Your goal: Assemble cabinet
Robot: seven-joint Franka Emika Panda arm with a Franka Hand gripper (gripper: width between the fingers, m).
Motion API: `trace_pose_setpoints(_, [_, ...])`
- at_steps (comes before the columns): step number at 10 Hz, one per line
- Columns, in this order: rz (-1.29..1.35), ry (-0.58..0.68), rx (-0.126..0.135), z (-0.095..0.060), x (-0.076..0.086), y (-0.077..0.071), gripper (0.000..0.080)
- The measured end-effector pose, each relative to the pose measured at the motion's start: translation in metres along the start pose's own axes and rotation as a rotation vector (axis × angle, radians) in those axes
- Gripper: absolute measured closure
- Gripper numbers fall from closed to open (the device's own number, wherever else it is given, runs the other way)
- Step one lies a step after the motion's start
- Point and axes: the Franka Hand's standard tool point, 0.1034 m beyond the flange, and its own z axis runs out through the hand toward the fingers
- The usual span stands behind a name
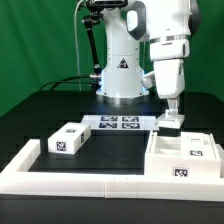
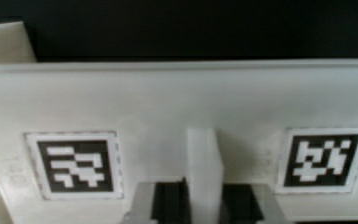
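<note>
The cabinet [image 1: 182, 152], a large white box with compartments and square markers, stands at the exterior view's right inside the border frame. My gripper [image 1: 172, 116] is in the air behind it, holding a separate white piece. In the wrist view the held piece's white face [image 2: 176, 100] carries two markers, and a narrow upright rib [image 2: 201, 160] runs between them. My gripper [image 2: 202, 203] has its dark fingers [image 2: 160, 205] pressed against both sides of that rib, shut on it. A small white block with a marker [image 1: 67, 140] lies apart at the exterior view's left.
The marker board [image 1: 118, 123] lies flat in front of the robot's base. A low white border frame [image 1: 90, 182] runs along the near side of the black table. A green curtain hangs behind.
</note>
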Motion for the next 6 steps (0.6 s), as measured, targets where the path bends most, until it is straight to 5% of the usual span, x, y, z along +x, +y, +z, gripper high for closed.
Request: trace_pose_setpoints(6, [-0.045, -0.005, 0.010, 0.0064, -0.0058, 0.0115, 0.0731])
